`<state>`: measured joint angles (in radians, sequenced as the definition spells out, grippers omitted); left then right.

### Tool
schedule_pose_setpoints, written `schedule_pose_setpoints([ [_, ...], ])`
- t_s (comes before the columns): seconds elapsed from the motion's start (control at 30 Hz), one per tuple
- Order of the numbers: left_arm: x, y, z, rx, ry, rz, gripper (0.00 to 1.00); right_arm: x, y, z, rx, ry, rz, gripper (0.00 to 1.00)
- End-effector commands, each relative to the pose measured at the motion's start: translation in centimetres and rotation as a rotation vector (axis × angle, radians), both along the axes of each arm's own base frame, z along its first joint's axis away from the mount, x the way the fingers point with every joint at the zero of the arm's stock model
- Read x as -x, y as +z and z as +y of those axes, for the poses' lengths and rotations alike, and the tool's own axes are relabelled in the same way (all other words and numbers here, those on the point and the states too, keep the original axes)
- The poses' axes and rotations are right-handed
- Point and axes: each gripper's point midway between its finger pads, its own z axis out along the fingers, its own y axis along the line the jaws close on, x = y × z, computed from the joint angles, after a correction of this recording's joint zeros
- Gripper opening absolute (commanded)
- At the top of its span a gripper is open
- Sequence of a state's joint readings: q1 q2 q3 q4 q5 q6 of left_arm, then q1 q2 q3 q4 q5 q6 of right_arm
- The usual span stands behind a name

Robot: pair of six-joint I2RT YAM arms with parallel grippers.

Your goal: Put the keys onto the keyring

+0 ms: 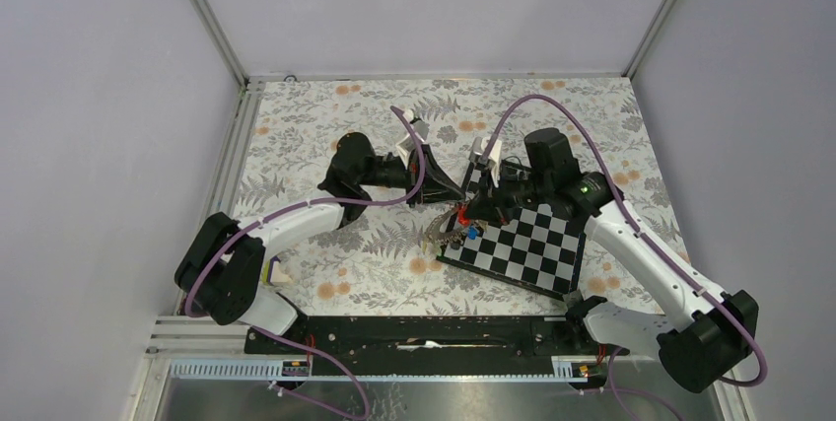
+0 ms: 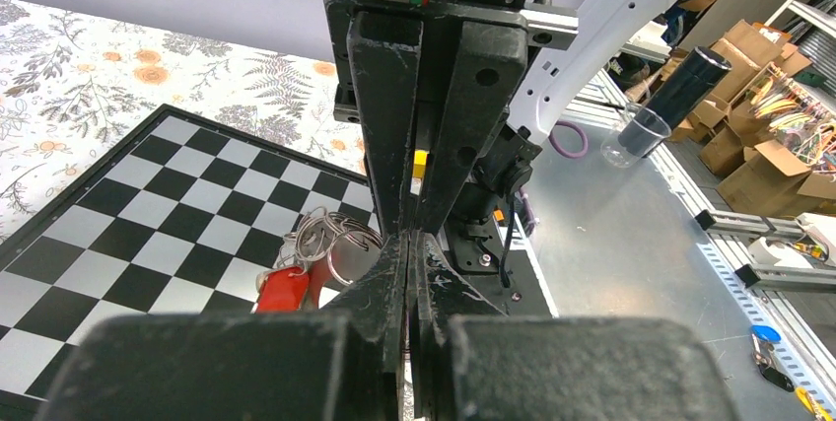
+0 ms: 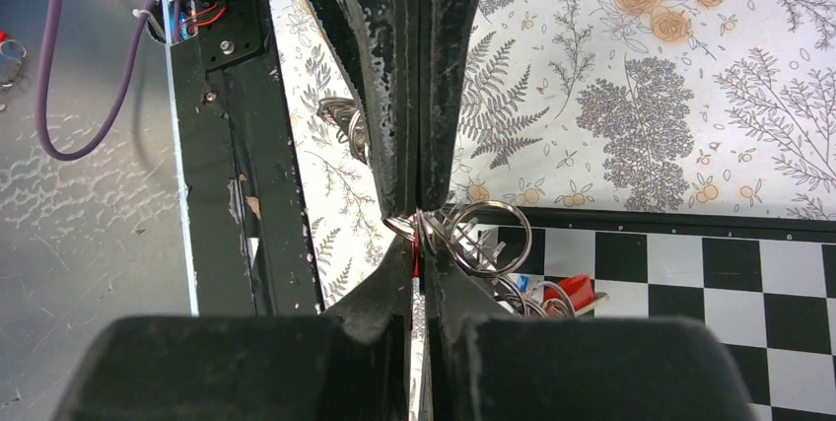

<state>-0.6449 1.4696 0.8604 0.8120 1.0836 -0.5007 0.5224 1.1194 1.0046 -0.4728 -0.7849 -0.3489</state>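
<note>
Both grippers meet over the near left corner of the chessboard (image 1: pixel 532 244). My left gripper (image 2: pixel 407 244) is shut, and in the right wrist view its fingers (image 3: pixel 394 96) come down from above and pinch the top of a bundle of wire rings. The large round keyring (image 3: pixel 493 239) hangs from that pinch. My right gripper (image 3: pixel 417 244) is shut just below it, with a sliver of a red key showing between its jaws. More keys dangle under the rings: a red one (image 3: pixel 580 293), a blue one (image 1: pixel 474 232) and a red tag (image 2: pixel 284 290).
Part of the bundle of rings (image 3: pixel 343 120) hangs over the floral cloth (image 1: pixel 325 135) left of the board. The black base rail (image 1: pixel 424 332) runs along the near edge. Grey walls enclose the table at the back and sides.
</note>
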Motion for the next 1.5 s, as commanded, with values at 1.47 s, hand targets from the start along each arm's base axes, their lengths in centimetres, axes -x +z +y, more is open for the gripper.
schedule_pose_setpoints([
  [1.47, 0.4, 1.1, 0.6, 0.010, -0.016, -0.171, 0.00, -0.7, 1.0, -1.8, 0.022, -0.070, -0.087, 0.00],
])
